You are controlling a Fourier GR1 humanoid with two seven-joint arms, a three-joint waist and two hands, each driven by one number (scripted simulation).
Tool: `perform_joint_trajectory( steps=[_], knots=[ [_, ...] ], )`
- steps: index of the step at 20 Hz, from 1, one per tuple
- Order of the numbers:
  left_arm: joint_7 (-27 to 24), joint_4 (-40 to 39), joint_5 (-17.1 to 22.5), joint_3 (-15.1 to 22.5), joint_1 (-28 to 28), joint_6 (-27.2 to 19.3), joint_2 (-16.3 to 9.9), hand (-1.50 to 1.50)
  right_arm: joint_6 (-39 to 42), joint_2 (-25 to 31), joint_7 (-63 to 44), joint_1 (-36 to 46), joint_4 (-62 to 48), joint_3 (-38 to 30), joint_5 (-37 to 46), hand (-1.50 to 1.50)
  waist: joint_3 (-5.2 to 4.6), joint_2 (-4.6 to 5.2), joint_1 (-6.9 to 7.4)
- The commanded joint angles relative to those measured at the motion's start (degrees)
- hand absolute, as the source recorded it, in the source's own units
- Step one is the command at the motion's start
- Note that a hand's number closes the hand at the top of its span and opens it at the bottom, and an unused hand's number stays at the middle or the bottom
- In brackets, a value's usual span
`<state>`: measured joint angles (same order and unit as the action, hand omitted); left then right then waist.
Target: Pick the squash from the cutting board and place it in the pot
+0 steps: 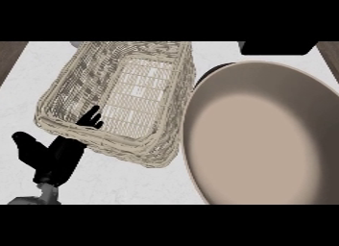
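A large beige round pot fills the right half of the head view, its inside bare. No squash and no cutting board show anywhere. My left hand comes up from the lower left, open. Its fingers point up against the near rim of a wicker basket, and its thumb is spread to the left. My right hand does not show.
A pale wicker basket lies tilted across the white counter, its right edge tucked behind the pot. A black shape sits at the top right edge. Dark wood strips border the counter on both sides.
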<state>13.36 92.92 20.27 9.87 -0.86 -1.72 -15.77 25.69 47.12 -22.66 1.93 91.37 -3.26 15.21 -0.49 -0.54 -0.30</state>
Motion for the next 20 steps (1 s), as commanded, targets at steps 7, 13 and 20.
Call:
perform_joint_trajectory(
  steps=[7, 13, 20],
  knots=[
    [3.66, 2.31, -1.51, 2.77, -1.83, 1.21, 3.25, 0.00, -3.86, -5.56, 5.00, 1.61, -7.77, 1.66, 9.65, -1.50, 0.52, 0.60, 0.52],
    [0.45, 0.63, -1.17, 2.12, 1.58, 4.97, 3.27, 0.00, -3.27, -6.46, 6.67, 0.50, -9.64, 0.79, 11.99, -1.50, 0.48, 0.58, 0.33],
    [5.93, 2.90, -2.55, 1.70, -2.55, 1.97, 5.52, 0.00, -5.25, -11.00, 7.16, 3.88, -14.93, 1.47, 16.44, -1.50, 0.52, 0.60, 0.62]
  ],
)
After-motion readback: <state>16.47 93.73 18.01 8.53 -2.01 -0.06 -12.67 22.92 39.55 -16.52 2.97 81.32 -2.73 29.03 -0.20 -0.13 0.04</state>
